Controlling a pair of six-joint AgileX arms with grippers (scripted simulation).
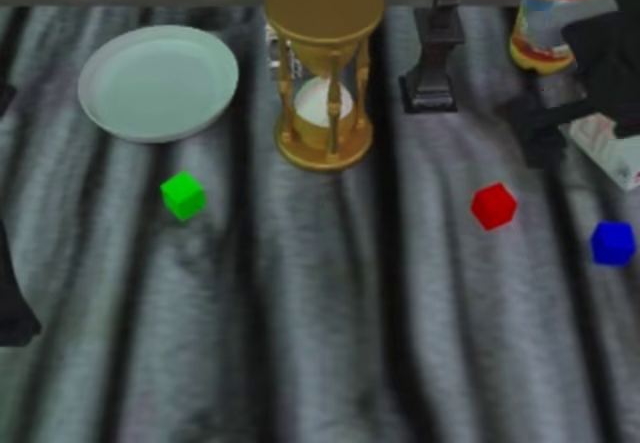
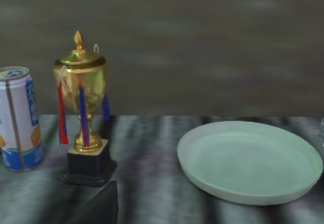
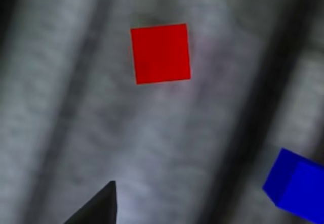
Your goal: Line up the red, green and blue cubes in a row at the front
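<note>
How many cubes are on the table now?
3. The green cube lies at the left, below the plate. The red cube lies right of centre, and the blue cube near the right edge. None seems hidden.

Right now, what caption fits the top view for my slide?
Green cube sits alone at left; red cube and blue cube wait at right.

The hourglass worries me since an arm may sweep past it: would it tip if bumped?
Probably. The hourglass stands tall on a narrow round base, so a high nudge could topple it. Its thin posts and glass bulbs look fragile.
</note>
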